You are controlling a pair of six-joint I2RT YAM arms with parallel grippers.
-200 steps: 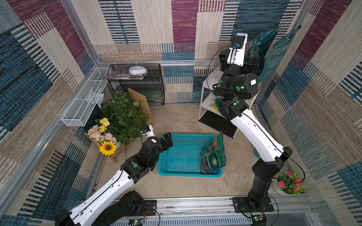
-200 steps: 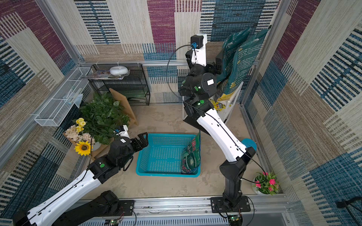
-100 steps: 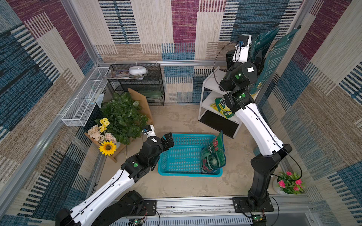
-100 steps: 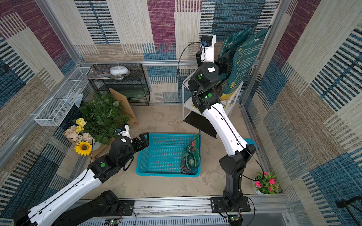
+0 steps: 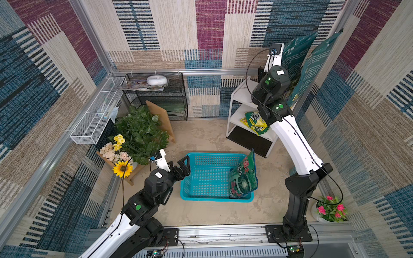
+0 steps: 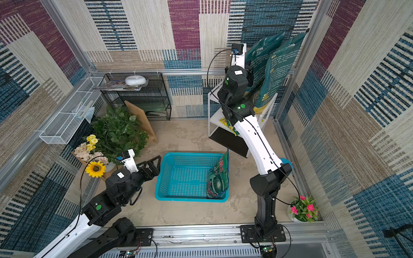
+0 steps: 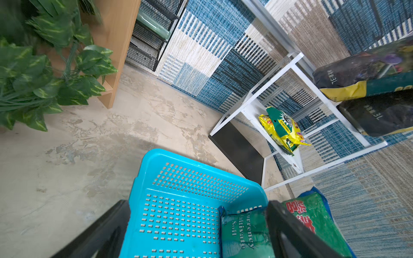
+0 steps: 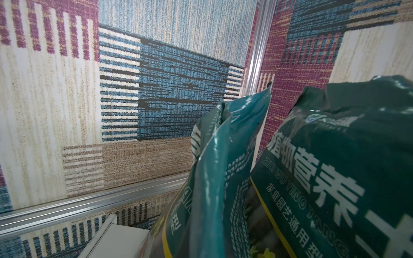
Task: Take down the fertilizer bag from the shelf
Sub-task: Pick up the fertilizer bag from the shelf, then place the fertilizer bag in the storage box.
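Two tall teal fertilizer bags (image 5: 295,55) (image 6: 279,73) stand on the top board of the white shelf (image 5: 240,95) in the back right corner. My right arm's wrist (image 5: 272,82) is raised against the nearer bag. Its fingers are hidden in every view. In the right wrist view this bag (image 8: 214,178) is creased, and its fold runs down to where the jaws sit, so the right gripper is shut on it. My left gripper (image 5: 178,164) (image 7: 196,223) hangs open and holds nothing, at the left rim of the blue basket (image 5: 214,154).
A green soil bag (image 5: 243,178) leans inside the basket's right end. Yellow-green packets (image 5: 256,122) lie on the shelf's lower board. A black mesh rack (image 5: 156,96), white wire basket (image 5: 96,116) and plants (image 5: 138,131) fill the left. A pink flower pot (image 5: 330,207) stands beside the right arm's base.
The right arm swung from in front of the shelf down and in to the bags on the top board, and its gripper closed. The left arm barely moved.
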